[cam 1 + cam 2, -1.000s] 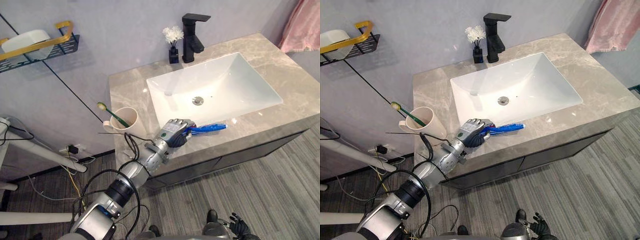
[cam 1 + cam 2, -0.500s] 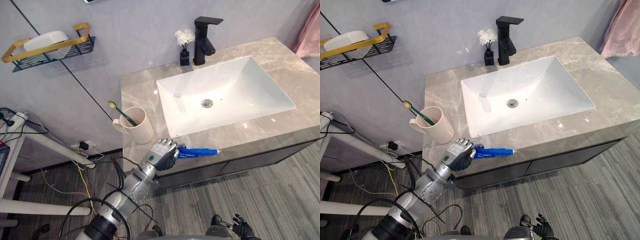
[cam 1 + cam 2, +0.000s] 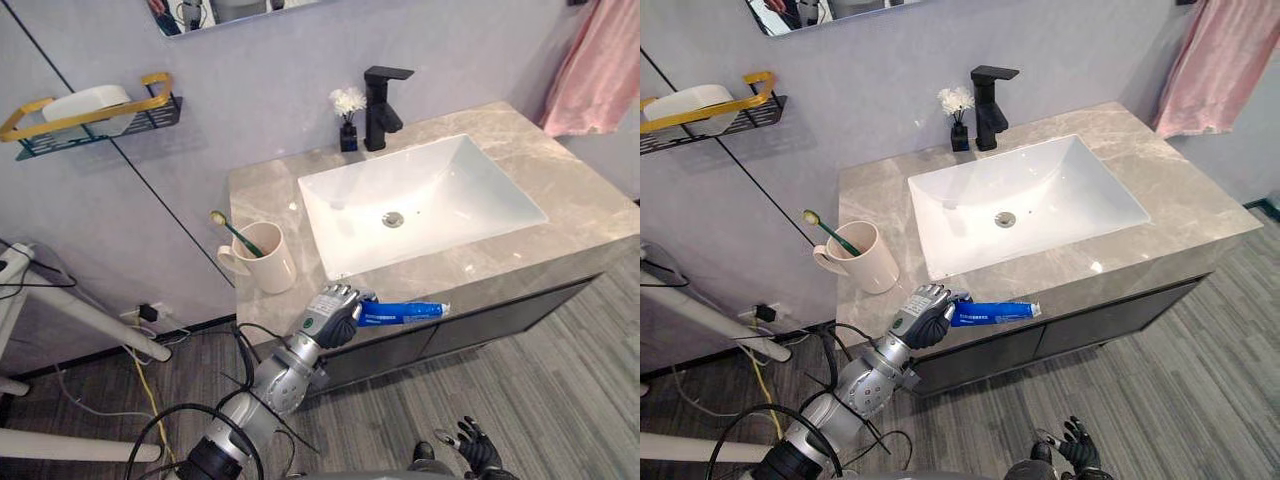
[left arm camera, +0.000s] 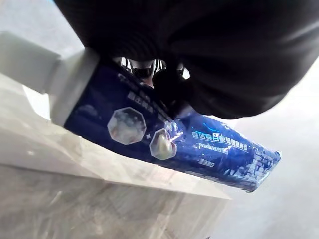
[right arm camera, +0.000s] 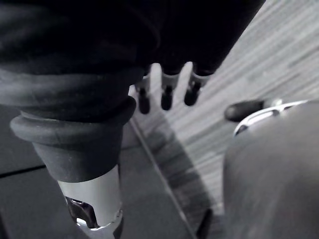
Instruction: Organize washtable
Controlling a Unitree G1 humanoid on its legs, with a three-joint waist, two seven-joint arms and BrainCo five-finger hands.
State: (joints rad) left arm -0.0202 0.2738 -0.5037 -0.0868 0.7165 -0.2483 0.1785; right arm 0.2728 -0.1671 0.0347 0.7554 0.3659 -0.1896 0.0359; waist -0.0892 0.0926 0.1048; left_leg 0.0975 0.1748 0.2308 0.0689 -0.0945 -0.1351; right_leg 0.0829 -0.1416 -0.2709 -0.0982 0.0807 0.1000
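left hand [image 3: 335, 313] clenched round blue toothpaste tube [image 3: 405, 313], tube level over desk [image 3: 570, 195] front edge, near beige mug [image 3: 270, 264] holding toothbrush [image 3: 233, 231], right hand [image 3: 476, 451] slack, unclenched, low by floor [image 3: 570, 400]

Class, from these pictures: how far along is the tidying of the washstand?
Done: the toothbrush stands in the cup. In hand: the left hand grips the toothpaste tube at the counter's front edge. Left: stowing it, likely in the cup; the right hand hangs idle.
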